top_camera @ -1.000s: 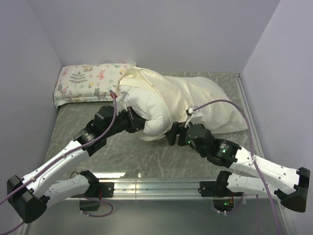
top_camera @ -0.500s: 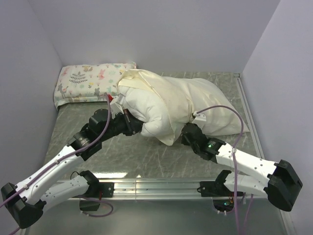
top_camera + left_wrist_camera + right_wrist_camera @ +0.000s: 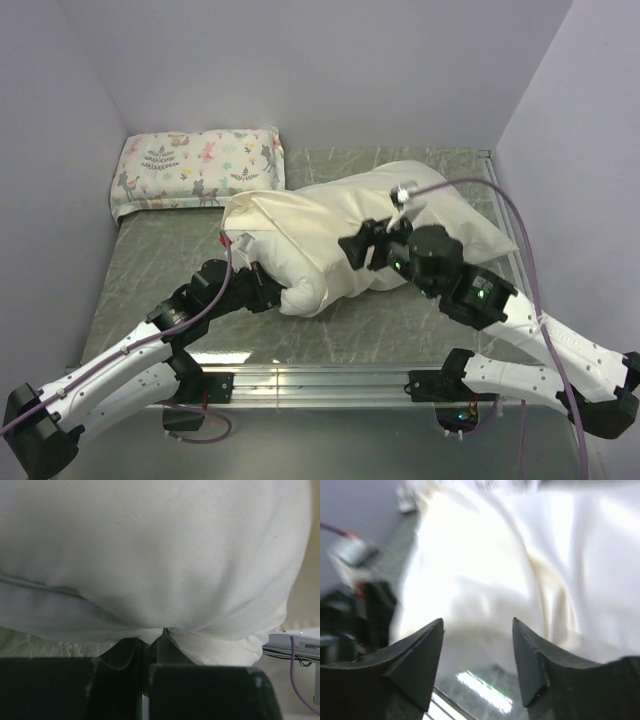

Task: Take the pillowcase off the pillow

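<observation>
The left gripper is pinched shut on the bare white end of the pillow, which bulges out of the mouth of the pillowcase near the middle of the marbled green table. The right gripper hangs over the cream cloth with its jaws apart and nothing between them. To do this step well, the left should anchor the pillow firmly while the right bites only the loose cream hem, not the stuffing beneath, then draws it away from the left in one long, low pull. The pillowcase is thin, limp and creased, so it will likely slide and bunch. The pillow is plump and smooth-skinned, with a piped seam. A smaller floral-and-animal printed pillow lies apart in the far left corner.
</observation>
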Tool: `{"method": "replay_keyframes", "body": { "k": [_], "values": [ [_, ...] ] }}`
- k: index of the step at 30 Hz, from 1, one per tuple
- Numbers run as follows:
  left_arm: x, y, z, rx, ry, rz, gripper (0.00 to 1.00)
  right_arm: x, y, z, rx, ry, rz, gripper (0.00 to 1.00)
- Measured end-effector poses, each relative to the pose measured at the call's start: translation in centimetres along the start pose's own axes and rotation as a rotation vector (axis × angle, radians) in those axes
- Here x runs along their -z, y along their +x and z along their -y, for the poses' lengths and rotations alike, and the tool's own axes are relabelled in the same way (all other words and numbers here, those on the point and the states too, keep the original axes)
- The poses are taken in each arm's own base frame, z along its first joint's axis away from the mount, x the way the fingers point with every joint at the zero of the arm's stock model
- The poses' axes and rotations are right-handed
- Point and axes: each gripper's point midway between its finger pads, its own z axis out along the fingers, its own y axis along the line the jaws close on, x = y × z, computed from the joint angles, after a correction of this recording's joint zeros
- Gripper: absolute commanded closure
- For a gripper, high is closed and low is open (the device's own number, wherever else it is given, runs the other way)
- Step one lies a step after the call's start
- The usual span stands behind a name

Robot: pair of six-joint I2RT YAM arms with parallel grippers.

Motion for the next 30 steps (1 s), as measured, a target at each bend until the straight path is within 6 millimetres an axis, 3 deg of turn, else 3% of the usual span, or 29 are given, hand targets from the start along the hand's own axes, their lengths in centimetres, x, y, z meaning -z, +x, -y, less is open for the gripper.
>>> {"method": "replay_keyframes", "body": {
  "k": [3,6,8,9,13,16,19,22,23,26,28,30],
  "values": [
    [0.1,0.9,-0.6,0.01,-0.006,-0.005,0.99,-1.7,-6.0,-3.0,0.08,-0.035,0.066,0.23],
    [0.4,0.9,-0.3,0.01,0.006,0.007,1.0,-6.9,-10.7,-5.9,0.169,-0.071,0.077,0.18],
    [0.7,0.8,0.0,0.006,0.015,0.022,0.99,-11.3,-12.1,-7.1,0.224,-0.099,0.047,0.17],
    [0.8,0.7,0.1,0.005,0.02,0.029,1.0,-14.0,-11.9,-7.6,0.252,-0.119,0.016,0.16],
    [1.1,0.8,-0.3,0.003,0.018,0.043,0.99,-23.3,-7.9,-8.0,0.362,-0.18,-0.172,0.09],
    [1.1,1.1,-0.8,0.003,0.001,0.038,1.0,-27.2,-3.4,-7.3,0.413,-0.203,-0.29,0.08],
    [1.2,1.1,-1.0,0.003,-0.01,0.041,0.99,-28.0,2.0,-5.6,0.429,-0.224,-0.443,0.1],
    [1.2,1.4,-1.2,0.002,-0.018,0.033,0.99,-27.6,5.7,-4.4,0.424,-0.24,-0.545,0.31],
    [1.2,1.5,-1.2,0.001,-0.02,0.029,1.0,-27.6,6.2,-4.2,0.426,-0.243,-0.556,0.5],
    [1.1,2.0,-1.5,-0.002,-0.033,0.01,0.99,-27.6,6.2,-3.8,0.421,-0.236,-0.564,0.81],
    [1.1,2.1,-1.6,-0.005,-0.04,0.007,0.99,-27.8,5.4,-3.1,0.397,-0.211,-0.553,0.89],
    [1.1,2.1,-1.7,-0.008,-0.047,0.011,0.99,-28.2,4.5,-1.1,0.355,-0.147,-0.543,0.96]
  ]
}}
